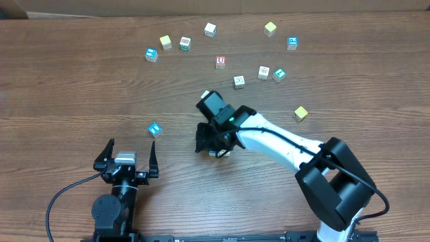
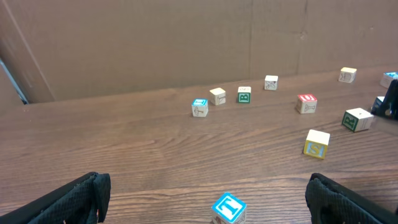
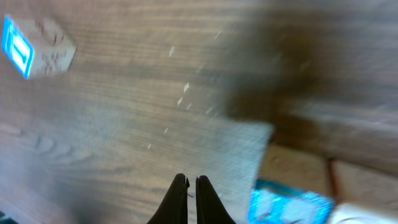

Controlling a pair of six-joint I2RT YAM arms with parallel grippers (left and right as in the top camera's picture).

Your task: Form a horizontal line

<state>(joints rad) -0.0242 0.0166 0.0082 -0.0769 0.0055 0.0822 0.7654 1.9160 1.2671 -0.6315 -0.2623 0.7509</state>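
Overhead view has the right gripper (image 1: 213,144) parked low over the middle of the desk (image 1: 67,94), a bit toward the near edge, and that's where the horizontal line (image 3: 289,202) is going together. From above the arm covers nearly all of it, only a sliver of cube peeks out under the fingers.

The right wrist view is more helpful but blurry. There's a blue-faced cube just beside the fingertips with tan cubes pressed up against it. I can make out at least 2 touching, maybe 3, can't count for sure, and can't tell how straight the row is.

The right gripper is clenched with nothing pinched between the fingers, so my guess is it's nudging rather than carrying. The left gripper (image 1: 132,144) sits by the near edge, spread wide and empty.

Progress-wise I'd call it started, not finished. A lone blue cube (image 1: 155,129) sits near the left gripper, well apart from the row, and roughly 11 more are scattered toward the far edge, like the red cube (image 1: 220,61). What's left, I reckon, is bringing in whichever cubes are missing and squaring up the row.
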